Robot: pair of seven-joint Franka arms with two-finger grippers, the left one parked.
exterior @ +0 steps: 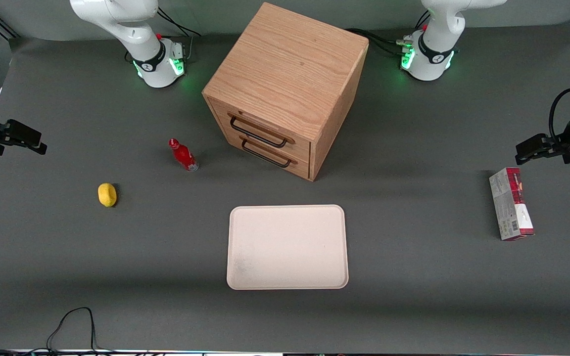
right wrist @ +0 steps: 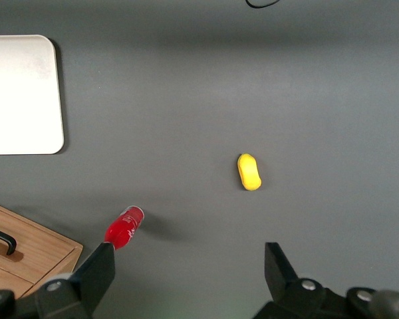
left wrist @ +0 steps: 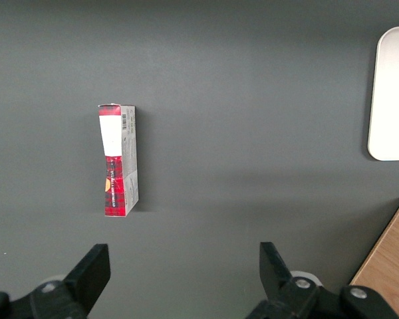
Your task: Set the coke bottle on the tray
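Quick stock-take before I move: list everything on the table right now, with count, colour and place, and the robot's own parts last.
coke bottle: one, red, upright on the mat, beside the cabinet, toward the working arm's end.
tray: one, cream, bare, nearer the front camera than the cabinet.
cabinet: one, wooden, two black-handled drawers, both shut.
lemon: one, yellow, nearer the front camera than the bottle.
carton: one, red and grey, toward the parked arm's end.
gripper: open, empty, raised at the working arm's end, away from the bottle.

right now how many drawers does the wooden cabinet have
2, stacked on the cabinet front: the upper drawer and the lower drawer, each with a dark handle. The tool hangs open at the working arm's end of the table.
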